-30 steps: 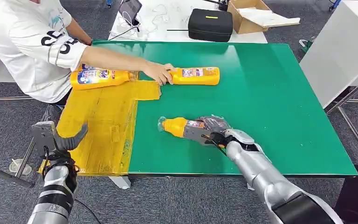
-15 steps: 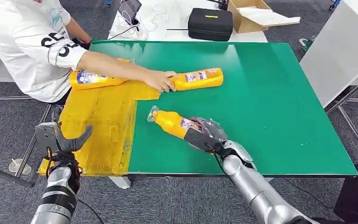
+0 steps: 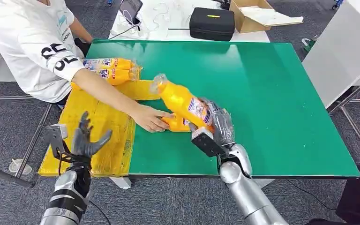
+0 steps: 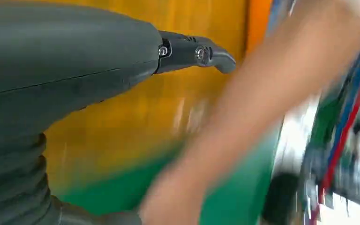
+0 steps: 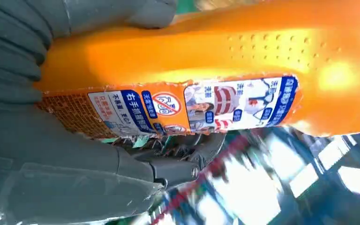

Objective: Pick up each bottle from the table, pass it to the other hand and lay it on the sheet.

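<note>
Lifted off the table (image 3: pixel 281 93), bottle (image 3: pixel 180 99) in right robot hand (image 3: pixel 215 129).

orange bottle (image 3: pixel 183 101), blue-white label; yellow sheet (image 3: pixel 103 126); green table (image 3: pixel 272 93).

Left hand (image 3: pixel 85 138): dark grey fingers (image 3: pixel 82 123) above a black cabled wrist and a silver segmented arm (image 3: pixel 65 201). Right hand (image 3: pixel 214 131): dark fingers beneath a clear film, black block behind them, silver jointed arm (image 3: pixel 243 187). Left wrist view: grey ribbed cover (image 4: pixel 9 187), thick thumb (image 4: pixel 194 52) bearing two screws.
</note>
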